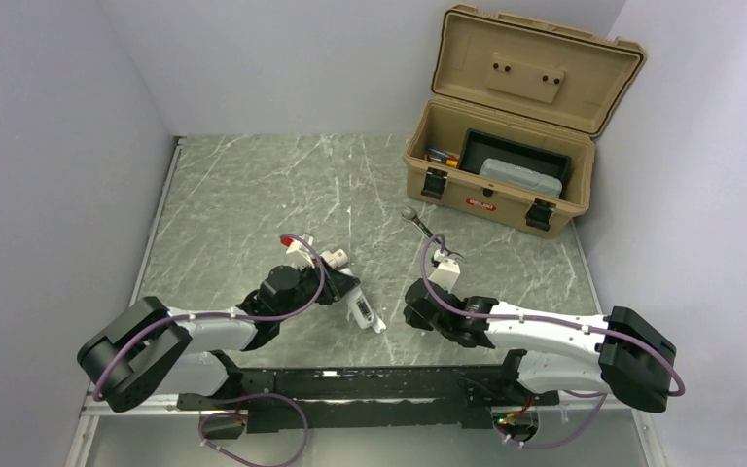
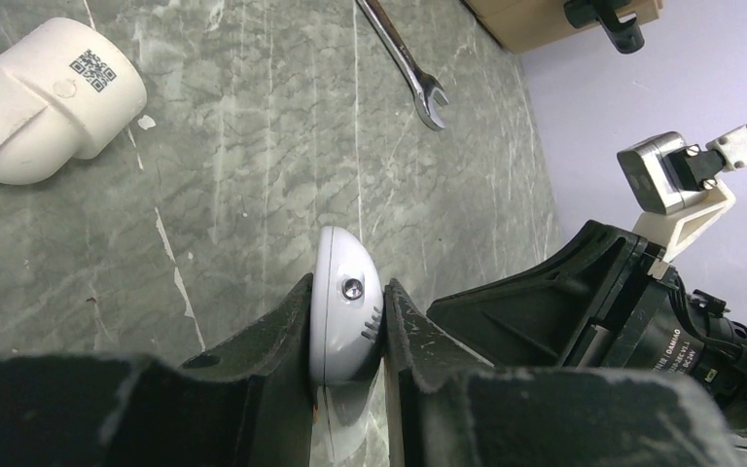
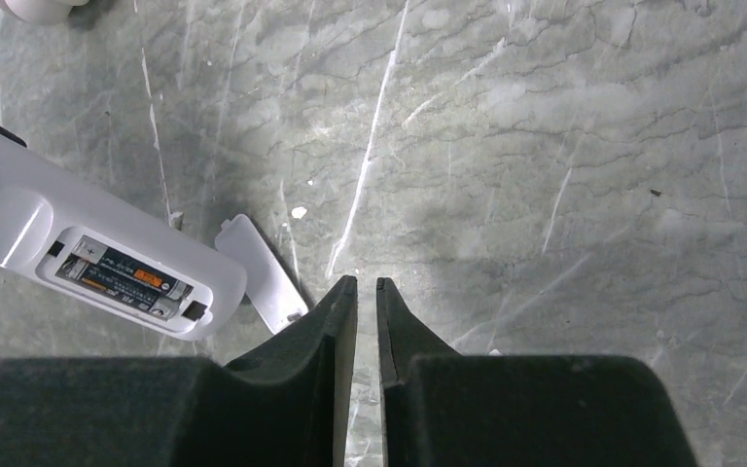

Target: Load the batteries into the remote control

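The white remote control (image 2: 345, 311) is clamped between my left gripper's (image 2: 347, 292) jaws. In the right wrist view it (image 3: 19, 219) lies at the left with its back compartment open. Two dark batteries (image 3: 122, 277) sit side by side inside. The loose white battery cover (image 3: 263, 272) lies on the table just beside the remote's end. My right gripper (image 3: 367, 284) is shut and empty, low over the table just right of the cover. In the top view the remote (image 1: 365, 313) lies between my left gripper (image 1: 348, 292) and my right gripper (image 1: 410, 313).
A white pipe fitting (image 1: 335, 259) lies just beyond the remote, also in the left wrist view (image 2: 29, 97). A silver wrench (image 1: 418, 224) lies further back. An open tan toolbox (image 1: 496, 185) stands at the back right. Walls close in on the left, back and right.
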